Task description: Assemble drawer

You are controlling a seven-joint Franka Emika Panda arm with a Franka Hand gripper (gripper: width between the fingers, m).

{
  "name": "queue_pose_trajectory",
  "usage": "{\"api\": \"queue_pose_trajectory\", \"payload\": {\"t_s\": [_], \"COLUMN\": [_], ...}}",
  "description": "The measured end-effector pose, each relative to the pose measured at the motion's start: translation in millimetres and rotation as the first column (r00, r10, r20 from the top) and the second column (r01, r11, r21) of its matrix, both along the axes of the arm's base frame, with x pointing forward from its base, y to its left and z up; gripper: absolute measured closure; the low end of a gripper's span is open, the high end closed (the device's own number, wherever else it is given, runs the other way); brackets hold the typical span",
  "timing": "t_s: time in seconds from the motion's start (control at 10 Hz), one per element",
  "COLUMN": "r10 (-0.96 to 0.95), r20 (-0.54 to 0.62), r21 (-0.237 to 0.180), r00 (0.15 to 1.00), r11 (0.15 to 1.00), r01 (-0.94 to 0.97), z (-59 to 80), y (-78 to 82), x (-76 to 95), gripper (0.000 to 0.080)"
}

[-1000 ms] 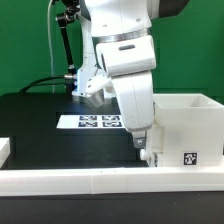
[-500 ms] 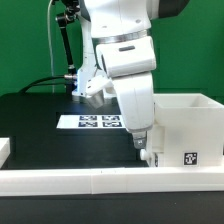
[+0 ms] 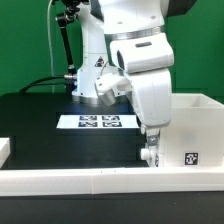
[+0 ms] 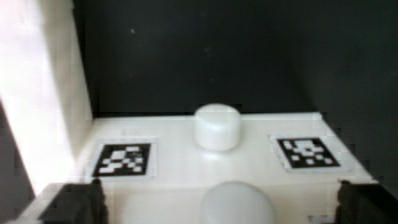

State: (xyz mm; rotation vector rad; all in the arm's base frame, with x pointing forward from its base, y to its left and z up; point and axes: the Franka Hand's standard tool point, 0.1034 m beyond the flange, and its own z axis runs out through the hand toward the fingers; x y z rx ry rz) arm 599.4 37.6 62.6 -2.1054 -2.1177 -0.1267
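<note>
My pincer sits low at the drawer's left wall, lower right of the exterior pic, above the black counter. Can't tell if it's open or closed.

Smooth white plastic drawer, matt black table

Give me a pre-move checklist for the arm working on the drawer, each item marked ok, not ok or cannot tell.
1. The drawer sits against the low white rail in the exterior view: ok.
2. The gripper is low at the drawer's near corner: ok.
3. Whether the gripper is open or shut: cannot tell; the fingertips are hidden or blurred.
4. Whether the fingers touch the drawer: cannot tell.
5. Drawer tags readable in the wrist view: ok.
6. The marker board lies apart from the drawer: ok.
</note>
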Motion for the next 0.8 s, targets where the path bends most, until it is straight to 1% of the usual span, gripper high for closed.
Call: {"api": "queue_pose_trajectory", "payload": {"t_s": [0.1,0.2,0.3,0.4,0.5,0.6,0.8], "r10": [0.004,0.008,-0.006,-0.023,-0.051,-0.072,-0.070], "r20": [0.003,0.007,0.006,0.009,0.022,0.036,0.029], "r21": [-0.002,-0.006,-0.012,-0.019,-0.030,-0.040,-0.037], "r00": [1.000,1.000,1.000,1.000,0.998,0.997,0.997], "r11": [1.000,1.000,1.000,1.000,0.998,0.997,0.997], "r01": [-0.004,-0.008,0.006,0.023,0.051,0.073,0.071], "z": [0.0,0.8,1.3,6.4,17.7,24.2,20.2], "y": [-3.5,-18.1,-36.5,-51.2,-65.1,-70.8,-69.0], "x": [0.3,0.2,-2.2,-6.0,-12.4,-19.9,-21.0], "gripper": [0.0150,0.0150,0.0150,0.0150,0.0150,0.0150,0.0150]}}
